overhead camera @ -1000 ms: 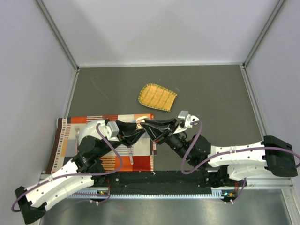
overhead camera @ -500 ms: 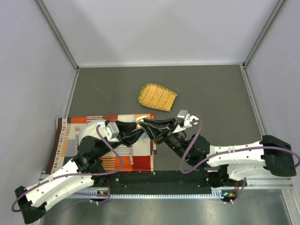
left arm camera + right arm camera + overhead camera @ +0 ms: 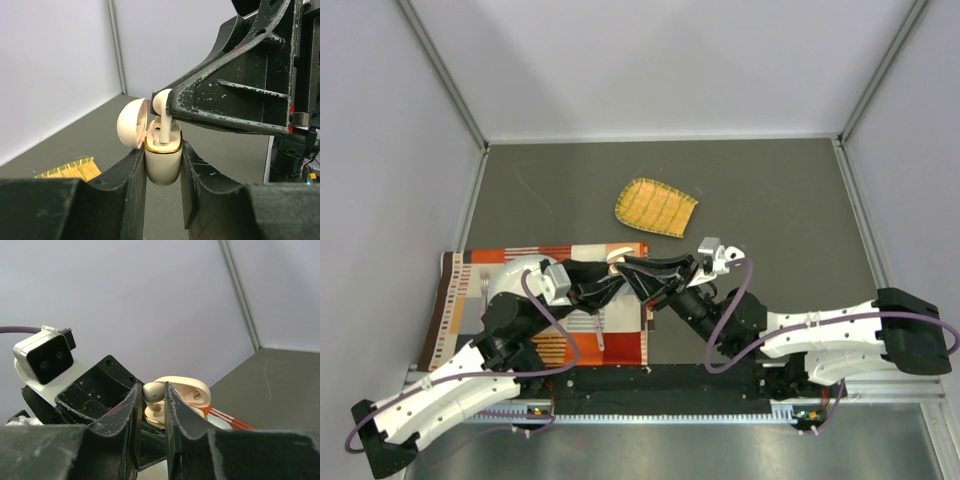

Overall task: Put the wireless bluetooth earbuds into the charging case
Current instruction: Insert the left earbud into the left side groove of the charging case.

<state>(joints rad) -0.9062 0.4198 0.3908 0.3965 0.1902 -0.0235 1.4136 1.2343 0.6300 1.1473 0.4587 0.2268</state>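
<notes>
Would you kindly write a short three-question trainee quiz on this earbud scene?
1. True or false: the case lid is open.
2. Which gripper pinches the earbud? A) left B) right
3. Fill in: the case is held between the ____ gripper's fingers.

Key: 1 true; 2 B; 3 left.

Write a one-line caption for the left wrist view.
Left gripper holds the open charging case while the right gripper lowers an earbud in.
</notes>
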